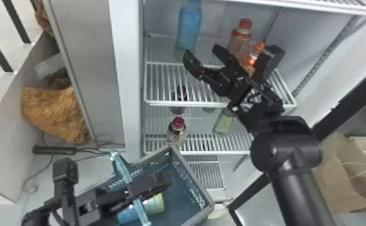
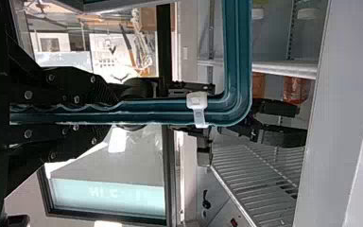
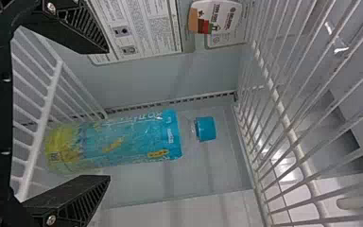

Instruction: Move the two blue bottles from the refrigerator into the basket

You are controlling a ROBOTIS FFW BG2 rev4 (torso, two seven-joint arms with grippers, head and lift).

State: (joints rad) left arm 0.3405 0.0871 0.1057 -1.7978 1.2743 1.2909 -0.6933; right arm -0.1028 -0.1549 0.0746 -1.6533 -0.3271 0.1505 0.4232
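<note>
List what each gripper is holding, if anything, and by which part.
The left gripper holds the basket by its handle; the right gripper is open, holding nothing.

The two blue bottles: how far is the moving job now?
Looks half done: one blue bottle lies in the basket, whose rim the left gripper holds. Under way: the open right gripper faces the second blue bottle, standing on a refrigerator shelf. Remaining: grasp it and place it in the basket.

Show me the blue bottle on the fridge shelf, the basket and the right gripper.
Blue bottle [image 3: 134, 141]: right wrist view, on its label.
Basket [image 1: 191, 176]: head view, on its rim.
Right gripper [image 1: 202, 51]: head view, between its fingertips.
</note>
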